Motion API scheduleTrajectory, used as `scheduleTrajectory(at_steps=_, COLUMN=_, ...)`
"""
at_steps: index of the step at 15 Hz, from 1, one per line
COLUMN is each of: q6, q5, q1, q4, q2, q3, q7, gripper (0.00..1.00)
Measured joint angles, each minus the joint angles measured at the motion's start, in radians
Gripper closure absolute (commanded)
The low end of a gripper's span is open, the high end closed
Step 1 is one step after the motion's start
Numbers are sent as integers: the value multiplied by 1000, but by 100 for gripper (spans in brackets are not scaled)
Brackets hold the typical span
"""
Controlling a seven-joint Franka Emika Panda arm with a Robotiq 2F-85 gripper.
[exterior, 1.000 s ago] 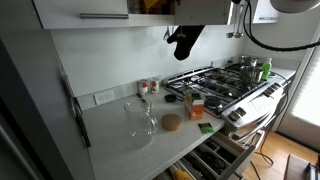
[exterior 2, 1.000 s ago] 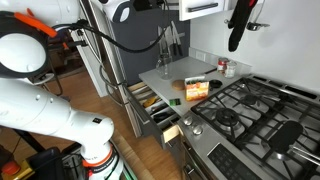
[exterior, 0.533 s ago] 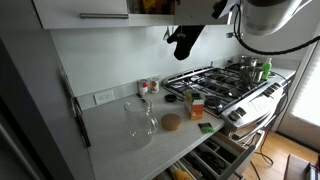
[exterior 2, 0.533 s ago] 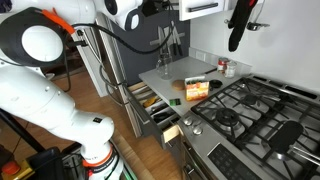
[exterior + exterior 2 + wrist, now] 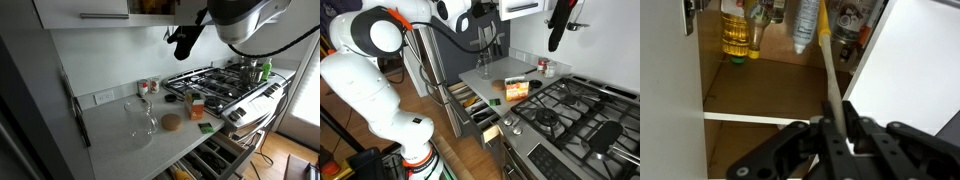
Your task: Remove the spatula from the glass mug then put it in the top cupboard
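Standing in this small kitchen, I saw the robot's pale arm [image 5: 245, 18] stretched up toward the wall units, with its dark gripper [image 5: 843, 126] raised at the mouth of the top cupboard [image 5: 750, 85]. In the wrist view the jaws were pressed together on the spatula [image 5: 829, 75], pinching the lower part of its pale wooden handle. The stick pointed away from the jaws into the cupboard, leaning slightly left in that view, and its far end reached in among the bottles stored there. Whether that end touched anything inside, I could not tell. The cupboard's inside was brown, with a white edge [image 5: 760, 117] crossing it lower down. A bottle of yellow oil [image 5: 735, 35] stood toward the left, a pale container [image 5: 805, 25] just beside the spatula's far end, and a small jar [image 5: 848, 28] to the right of it. The cupboard's white door [image 5: 910, 60] stood open on the left of that view. In an exterior view the glass mug [image 5: 140, 118] stood upright on the grey worktop [image 5: 110, 125], well below the gripper and apart from it. Near the mug lay a round brown disc [image 5: 172, 122], and behind it stood two small red-and-white tins [image 5: 148, 87]. Beside the gas hob [image 5: 225, 80] stood an orange carton [image 5: 195, 104]. Below the worktop's edge the drawers [image 5: 215, 158] were pulled out.
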Motion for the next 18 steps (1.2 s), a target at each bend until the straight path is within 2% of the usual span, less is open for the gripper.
scheduleTrajectory(at_steps=11, q6=1, q5=12, q1=-32, q4=207, q2=197, q3=-33, q7=-74, gripper=96)
scheduleTrajectory(at_steps=18, q6=1, q5=163, q1=-33, q4=289, q2=267, q3=-49, q7=-270, gripper=96)
